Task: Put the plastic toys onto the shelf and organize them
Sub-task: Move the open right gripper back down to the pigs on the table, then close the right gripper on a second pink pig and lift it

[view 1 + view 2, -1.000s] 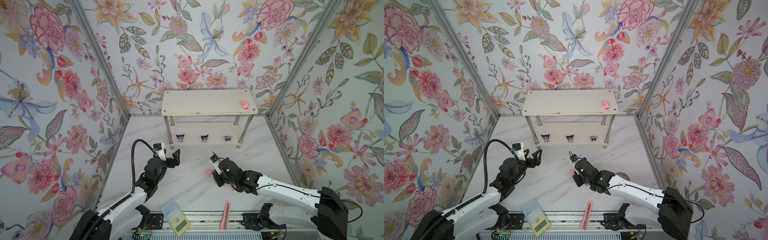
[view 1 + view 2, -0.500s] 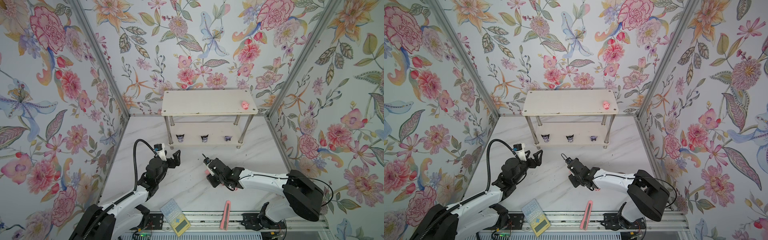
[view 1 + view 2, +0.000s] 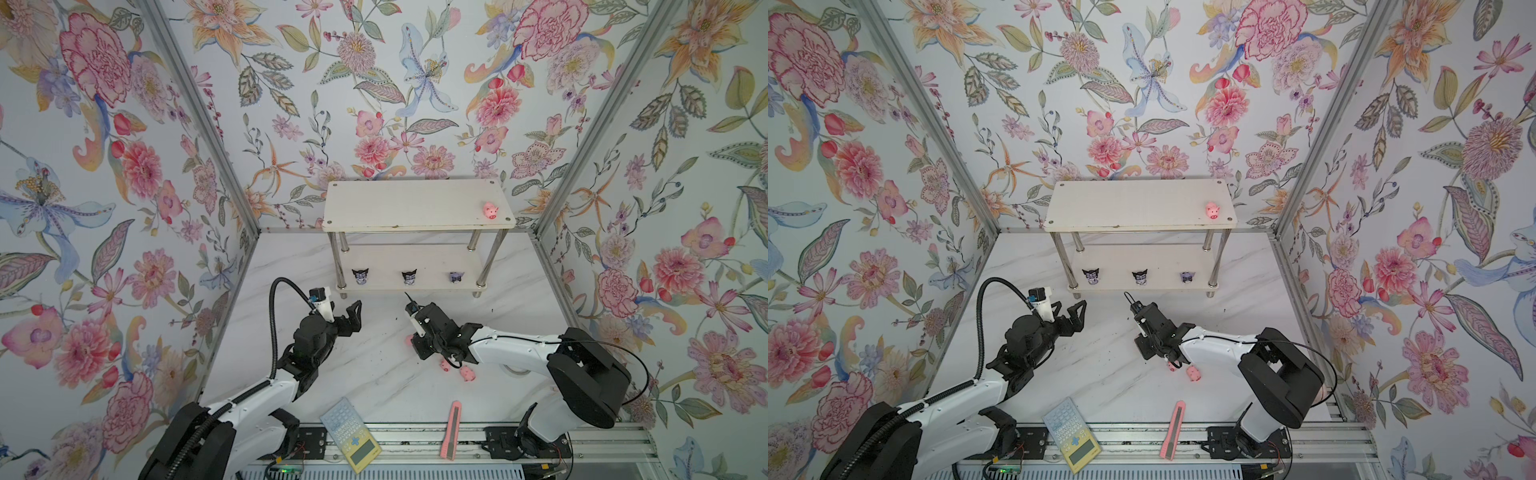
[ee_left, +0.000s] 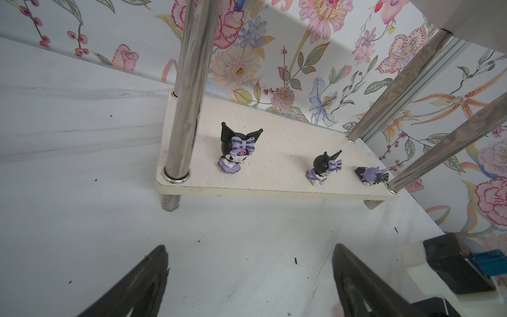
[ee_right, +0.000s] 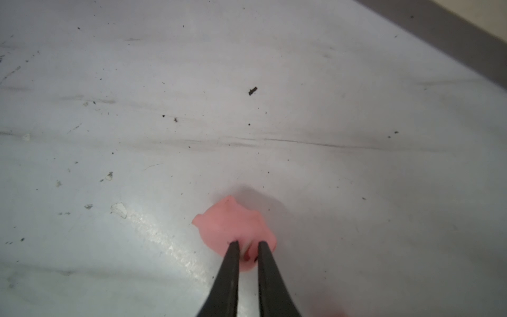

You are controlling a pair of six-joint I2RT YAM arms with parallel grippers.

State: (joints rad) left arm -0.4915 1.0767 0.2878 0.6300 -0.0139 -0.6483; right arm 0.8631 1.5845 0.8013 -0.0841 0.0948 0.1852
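My right gripper (image 5: pixel 248 245) is nearly shut over the snout of a small pink pig (image 5: pixel 233 225), low over the white tabletop. In a top view that pig (image 3: pixel 408 339) peeks out beside the right gripper (image 3: pixel 413 344). Two more pigs (image 3: pixel 445 365) (image 3: pixel 468 374) lie by the right arm. The white shelf (image 3: pixel 395 203) stands at the back, with one pig (image 3: pixel 491 210) on its top board. Three black-and-purple figures (image 4: pixel 238 149) (image 4: pixel 325 167) (image 4: pixel 371 175) sit on the lower board, the last one tipped over. My left gripper (image 3: pixel 354 318) hangs open and holds nothing.
A pale blue-and-yellow calculator (image 3: pixel 351 434) and a pink utility knife (image 3: pixel 453 430) lie at the front edge by the rail. Floral walls close in the left, right and back sides. The chrome legs (image 4: pixel 189 90) of the shelf stand just ahead of the left gripper.
The right gripper has shifted a little left, its arm has folded in, and its jaws have narrowed slightly. The left arm has barely moved.
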